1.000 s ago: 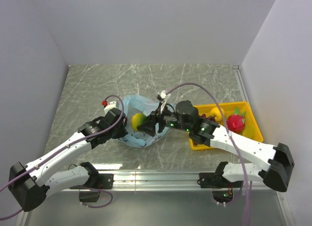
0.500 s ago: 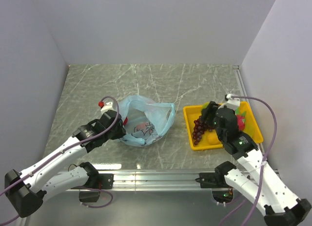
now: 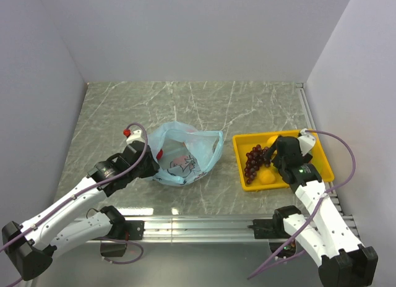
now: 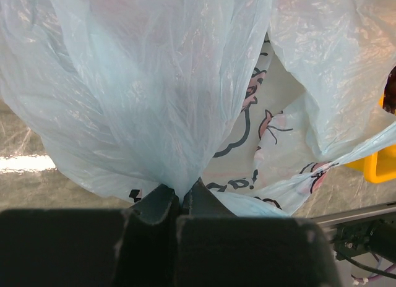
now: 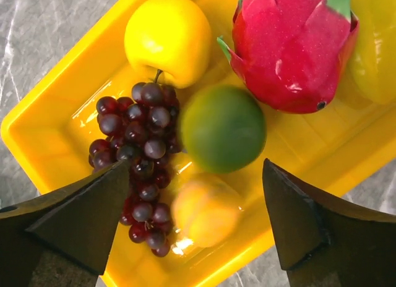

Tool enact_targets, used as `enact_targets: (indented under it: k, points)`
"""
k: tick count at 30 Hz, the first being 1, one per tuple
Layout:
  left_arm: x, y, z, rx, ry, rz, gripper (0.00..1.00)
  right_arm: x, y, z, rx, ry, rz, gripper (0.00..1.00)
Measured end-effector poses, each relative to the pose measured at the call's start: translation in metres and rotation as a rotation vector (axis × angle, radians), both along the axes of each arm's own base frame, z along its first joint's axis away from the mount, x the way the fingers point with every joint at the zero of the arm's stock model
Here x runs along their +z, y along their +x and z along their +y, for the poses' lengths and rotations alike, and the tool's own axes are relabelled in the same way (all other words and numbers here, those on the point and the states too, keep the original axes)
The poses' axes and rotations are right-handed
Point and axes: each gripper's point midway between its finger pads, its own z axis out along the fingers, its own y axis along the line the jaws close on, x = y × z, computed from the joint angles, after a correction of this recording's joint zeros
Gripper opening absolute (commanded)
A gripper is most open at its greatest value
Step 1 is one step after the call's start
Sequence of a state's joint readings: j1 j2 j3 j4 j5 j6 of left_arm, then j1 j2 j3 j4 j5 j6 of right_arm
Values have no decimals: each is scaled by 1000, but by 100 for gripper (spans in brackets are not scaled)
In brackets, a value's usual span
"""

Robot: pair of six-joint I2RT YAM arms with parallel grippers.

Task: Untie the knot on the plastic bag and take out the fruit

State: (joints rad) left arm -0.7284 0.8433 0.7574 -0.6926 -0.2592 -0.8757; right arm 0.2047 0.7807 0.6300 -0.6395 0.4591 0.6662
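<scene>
The light-blue plastic bag (image 3: 185,156) lies at mid-table with its mouth open; no knot shows. Something red (image 3: 159,154) shows inside its left side. My left gripper (image 3: 151,166) is shut on a fold of the bag's plastic (image 4: 154,83), pinched between the fingertips (image 4: 162,199). My right gripper (image 5: 196,179) is open above the yellow tray (image 5: 49,135). Below it lie a blurred green-yellow round fruit (image 5: 223,127), a pink-orange peach (image 5: 206,209), the purple grape bunch (image 5: 139,154) and a yellow fruit (image 5: 167,39). In the top view the right gripper (image 3: 274,156) hovers over the tray (image 3: 322,157).
A bigger red fruit with green leaves (image 5: 291,49) and another yellow fruit (image 5: 377,39) sit in the tray's far part. The tray's corner (image 4: 377,166) shows right of the bag. White walls enclose the table; a metal rail (image 3: 198,225) runs along the near edge.
My right gripper left the bag carrying a yellow-green fruit, moved right over the tray, and now stands open with the fruit loose below it. The left gripper keeps its hold on the bag.
</scene>
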Motion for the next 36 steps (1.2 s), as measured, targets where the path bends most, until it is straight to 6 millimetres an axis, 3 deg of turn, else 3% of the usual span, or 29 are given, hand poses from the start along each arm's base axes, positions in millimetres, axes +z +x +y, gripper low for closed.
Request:
enact_targets:
  k: [3,6,10,18,20,24,27,30,36]
  points:
    - [0,-1,0,-7,1,1,0,7,-2,-1,-3,-3,-6,97]
    - [-1,-1,-1,-19,7,1,1,22,0,1,21,-3,-29,90]
    - [-3,-1,-2,-30,17,9,1,53,9,37,208,36,-113,82]
    - [-12,0,-5,-50,40,36,1,142,9,215,863,139,-280,76]
    - [-12,0,-6,-52,41,36,0,153,8,259,981,153,-284,74]
    - [-12,0,-6,-51,41,35,0,137,11,336,1147,143,-228,74]
    - [-12,0,-6,-51,40,33,1,109,20,370,1185,87,-164,82]
    - [-11,0,-6,-50,36,30,1,77,40,379,1170,-39,-106,93]
    - [-11,-3,-4,-39,12,23,1,45,89,367,1141,-275,-52,95]
